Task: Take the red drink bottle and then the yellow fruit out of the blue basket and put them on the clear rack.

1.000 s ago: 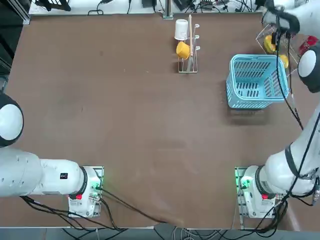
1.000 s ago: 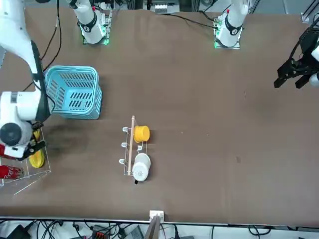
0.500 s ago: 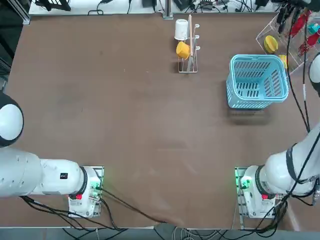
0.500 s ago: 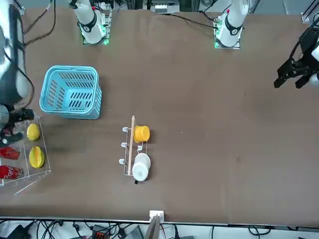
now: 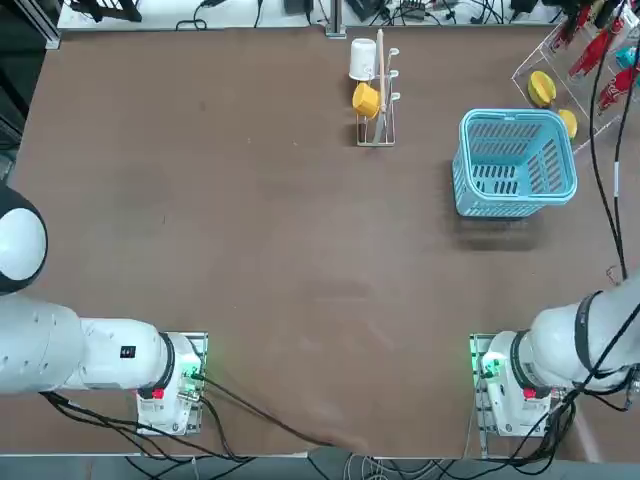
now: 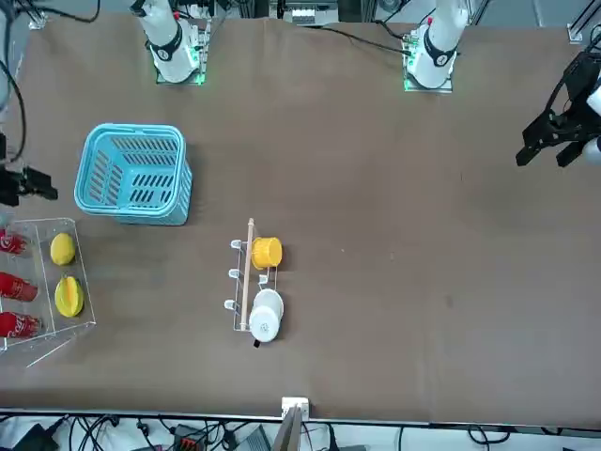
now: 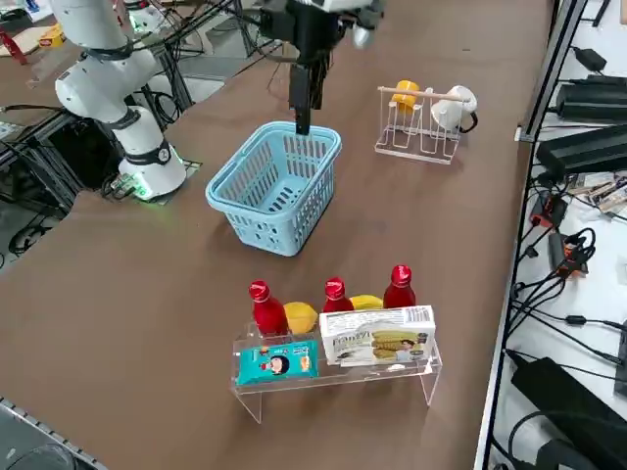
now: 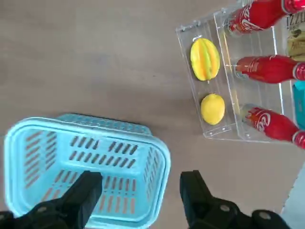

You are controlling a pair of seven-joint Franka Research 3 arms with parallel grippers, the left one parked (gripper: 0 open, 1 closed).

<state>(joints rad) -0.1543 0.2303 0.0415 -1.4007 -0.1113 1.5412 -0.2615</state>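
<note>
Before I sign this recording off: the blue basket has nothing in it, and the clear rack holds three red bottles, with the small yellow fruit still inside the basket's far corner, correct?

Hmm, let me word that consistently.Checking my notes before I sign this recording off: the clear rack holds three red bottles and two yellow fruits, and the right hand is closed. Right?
Not quite: the right hand is open, as the right wrist view shows. The rest stands for the clear rack.

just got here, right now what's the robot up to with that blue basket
Nothing is being handled. The right gripper is open and empty, above the table by the blue basket, which holds nothing. The small yellow fruit and three red bottles are on the clear rack, so the unloading looks finished.
</note>
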